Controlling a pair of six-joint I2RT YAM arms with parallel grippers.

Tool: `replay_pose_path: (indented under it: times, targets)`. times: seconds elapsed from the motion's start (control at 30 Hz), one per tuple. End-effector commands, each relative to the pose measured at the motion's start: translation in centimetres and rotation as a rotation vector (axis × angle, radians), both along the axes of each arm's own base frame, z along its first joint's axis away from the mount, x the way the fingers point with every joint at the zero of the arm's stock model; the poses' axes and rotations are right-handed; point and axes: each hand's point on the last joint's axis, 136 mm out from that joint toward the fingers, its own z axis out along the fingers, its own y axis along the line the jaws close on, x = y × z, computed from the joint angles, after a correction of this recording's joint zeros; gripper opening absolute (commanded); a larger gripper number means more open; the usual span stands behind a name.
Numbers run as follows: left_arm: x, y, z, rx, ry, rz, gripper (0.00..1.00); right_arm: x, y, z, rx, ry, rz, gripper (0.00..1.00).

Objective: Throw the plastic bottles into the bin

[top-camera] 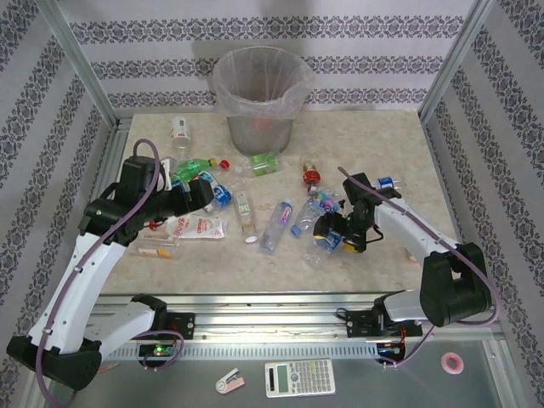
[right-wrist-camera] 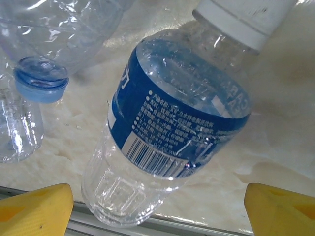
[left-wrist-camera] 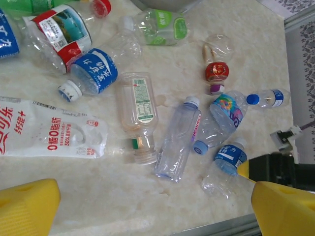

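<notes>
The bin (top-camera: 259, 127) stands at the table's (top-camera: 408, 144) 12 o'clock edge, and the plastic bottles (top-camera: 245, 208) lie scattered at its 6 o'clock. The right gripper (right-wrist-camera: 157, 211) hangs with jaws wide, one finger on either side of a blue-labelled bottle (right-wrist-camera: 172, 123) whose white cap points to 1 o'clock. The left gripper (left-wrist-camera: 156, 209) gapes wide over the pile's 9 o'clock side, holding nothing.

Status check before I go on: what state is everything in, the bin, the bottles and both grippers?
Bin, upright, bag-lined, mouth open.
Blue-label bottle, capped, lying on the table, not yet gripped.
Other bottles, lying scattered on the table.
Right gripper, open, straddling the blue-label bottle.
Left gripper, open, holding nothing.
</notes>
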Motion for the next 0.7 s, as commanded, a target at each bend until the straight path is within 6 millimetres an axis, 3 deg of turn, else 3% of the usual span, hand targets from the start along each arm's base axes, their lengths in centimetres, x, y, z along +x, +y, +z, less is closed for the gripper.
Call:
replay_pose_path:
  times: [0.0,0.27,0.4,0.5,0.6,0.67]
  targets:
    - [0.7,-0.7,0.6,0.043,-0.091,-0.037,1.0,1.3,0.5,-2.6,-0.002,0.015,-0.105,0.91]
    - [0.8,-1.1,1.8,0.064,-0.147,-0.081,1.0,1.5,-0.6,-6.2,-0.1,0.047,-0.199,0.85]
    - [1.2,-1.9,1.8,0.07,-0.152,-0.133,1.0,1.4,-0.9,-6.5,-0.121,0.059,-0.226,0.69]
    - [1.7,-2.2,2.0,0.073,-0.166,-0.149,1.0,2.0,-0.5,-4.3,-0.091,-0.005,-0.256,0.58]
    - [2.6,-3.2,2.1,0.042,-0.187,-0.175,0.99,3.6,1.4,0.9,0.019,-0.138,-0.282,0.54]
    - [3.3,-3.7,1.9,0.019,-0.192,-0.174,0.99,5.3,2.3,5.9,0.091,-0.268,-0.297,0.52]
